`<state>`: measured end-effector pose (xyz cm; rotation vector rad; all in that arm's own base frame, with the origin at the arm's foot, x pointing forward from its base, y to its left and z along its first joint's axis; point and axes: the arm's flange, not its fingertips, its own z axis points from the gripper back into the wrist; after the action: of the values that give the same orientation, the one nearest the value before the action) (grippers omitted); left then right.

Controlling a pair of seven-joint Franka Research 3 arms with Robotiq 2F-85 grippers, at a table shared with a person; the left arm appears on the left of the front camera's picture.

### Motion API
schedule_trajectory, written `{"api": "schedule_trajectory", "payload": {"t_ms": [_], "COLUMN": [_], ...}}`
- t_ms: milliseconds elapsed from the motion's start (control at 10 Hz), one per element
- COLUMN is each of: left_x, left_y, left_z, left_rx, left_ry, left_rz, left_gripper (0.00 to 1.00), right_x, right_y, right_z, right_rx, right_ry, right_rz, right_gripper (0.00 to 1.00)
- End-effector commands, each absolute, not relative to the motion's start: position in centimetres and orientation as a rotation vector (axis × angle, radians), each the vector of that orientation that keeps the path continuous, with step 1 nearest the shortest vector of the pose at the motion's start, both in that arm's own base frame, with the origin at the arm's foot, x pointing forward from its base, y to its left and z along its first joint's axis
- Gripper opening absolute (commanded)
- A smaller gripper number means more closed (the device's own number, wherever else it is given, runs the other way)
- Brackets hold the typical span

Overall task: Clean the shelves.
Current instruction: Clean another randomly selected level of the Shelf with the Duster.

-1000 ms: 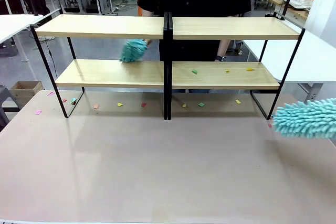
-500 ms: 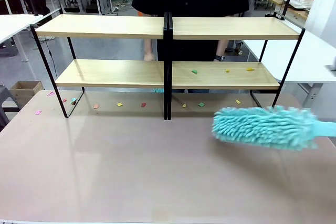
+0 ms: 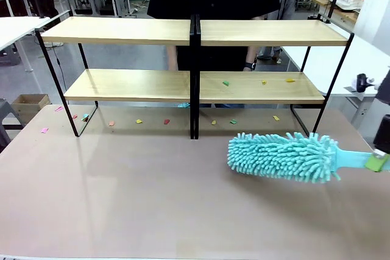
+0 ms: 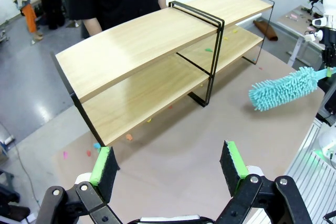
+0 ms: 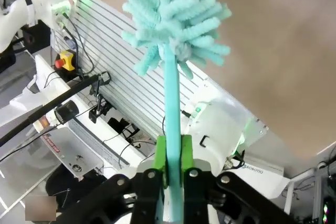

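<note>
Your right gripper is clamped tight on the thin handle of the fluffy teal microfibre duster. It holds the duster level and low over the pinkish tabletop, probably ready to sweep the boards. The two joined light-wood shelves on black frames span the table's far side, with small coloured paper scraps on the lower right board. Your left gripper hangs wide apart and empty, facing the shelves.
</note>
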<state>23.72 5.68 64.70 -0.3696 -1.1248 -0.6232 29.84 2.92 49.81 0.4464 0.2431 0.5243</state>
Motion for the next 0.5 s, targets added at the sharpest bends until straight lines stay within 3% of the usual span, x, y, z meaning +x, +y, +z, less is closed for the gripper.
{"api": "schedule_trajectory", "payload": {"t_ms": [0, 400], "left_x": [23.8, 23.8], "left_y": [5.7, 5.7], "left_z": [64.6, 64.6], "left_rx": [-0.379, -0.379], "left_ry": [-1.128, -1.128], "left_rz": [-0.626, -0.626], "left_gripper": [1.00, 1.00], "right_x": [30.9, 34.2], "right_y": [7.7, 11.3], "right_z": [47.0, 43.1], "right_rx": [0.448, 0.466], "right_ry": [0.162, 0.057], "right_rz": [0.612, 0.494], "right_gripper": [0.12, 0.12]}}
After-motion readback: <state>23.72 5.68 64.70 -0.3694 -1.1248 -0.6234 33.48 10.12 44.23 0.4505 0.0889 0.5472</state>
